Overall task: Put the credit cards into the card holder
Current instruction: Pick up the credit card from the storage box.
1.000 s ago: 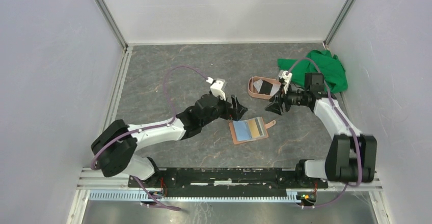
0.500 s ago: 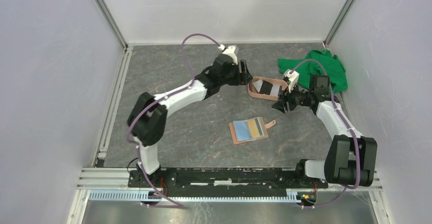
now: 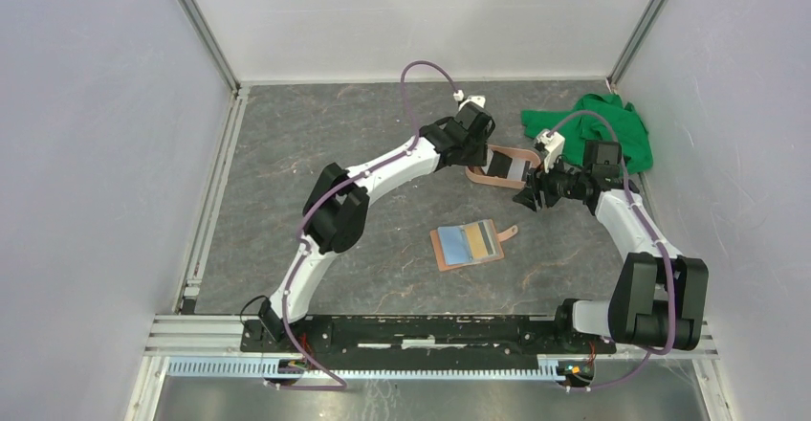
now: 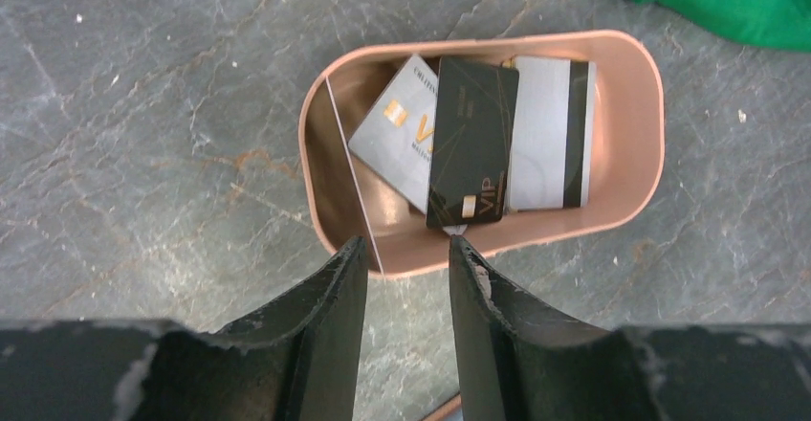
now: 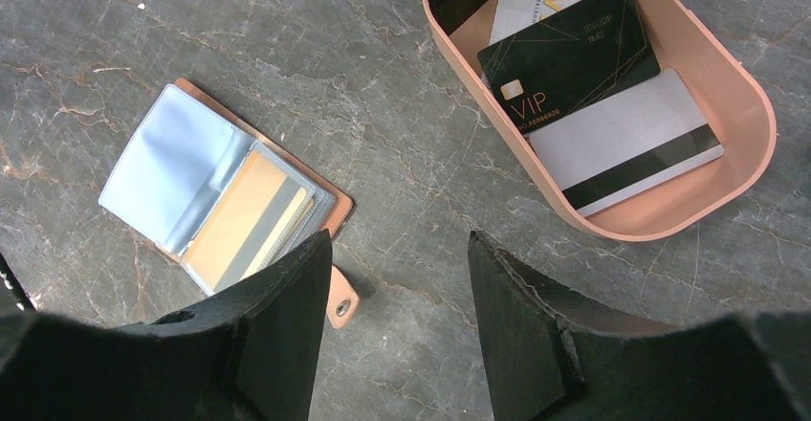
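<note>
Where the grey table (image 3: 287, 153) met its far right corner, a crumpled green cloth (image 3: 612, 124) lay clear of the work. Nearer the middle sat a pink tray (image 4: 316, 144), and the open card holder (image 3: 441, 250) lay flat a little way off toward the arms, with an orange-yellow and a light blue card already in its pockets.

The left end effector (image 4: 406, 316) hung over the tray's edge with its fingers closing and nothing between them. The right end effector (image 5: 397, 325) was spread and likewise empty above bare table, between the card holder and the tray.

Four cards remained in the tray. A black card (image 4: 471, 144) lay on top, overlapping a grey-white card (image 4: 397, 139) and a pale card with a dark stripe (image 4: 550, 134). They looked thin, stiff, light and slick, so a pinch across the black card's exposed edge seemed the best hold. The tray wall crowded that approach, the tray itself looked light enough to skid, and the two arms stood close together there.
</note>
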Tool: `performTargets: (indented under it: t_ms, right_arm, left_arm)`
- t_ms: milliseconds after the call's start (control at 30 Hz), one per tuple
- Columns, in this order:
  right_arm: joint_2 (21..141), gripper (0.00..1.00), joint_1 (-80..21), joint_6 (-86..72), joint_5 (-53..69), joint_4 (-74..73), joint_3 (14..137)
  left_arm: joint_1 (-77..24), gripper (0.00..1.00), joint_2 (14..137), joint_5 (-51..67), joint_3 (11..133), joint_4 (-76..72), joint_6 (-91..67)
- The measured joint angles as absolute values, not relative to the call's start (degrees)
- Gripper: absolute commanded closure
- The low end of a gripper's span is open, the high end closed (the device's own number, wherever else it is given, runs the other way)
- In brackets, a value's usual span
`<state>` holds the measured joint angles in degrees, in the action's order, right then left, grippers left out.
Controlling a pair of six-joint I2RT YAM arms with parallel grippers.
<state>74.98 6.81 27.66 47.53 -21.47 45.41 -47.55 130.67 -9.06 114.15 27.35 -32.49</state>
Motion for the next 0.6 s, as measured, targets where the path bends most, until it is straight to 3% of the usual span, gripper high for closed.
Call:
performTargets:
  t_ms: [300,600]
  right_arm:
    - [75.2,0.4,6.87,27.64,47.75,-21.47,45.41]
    - [75.81,0.4,6.92,27.42,47.97,-21.5,45.41]
  left_arm:
    - [-47.22,0.57,135.68,-11.11,120.2,29.78,-32.49]
    - [-47.22,0.65,137.67,-11.92,122.37,31.0,-32.47]
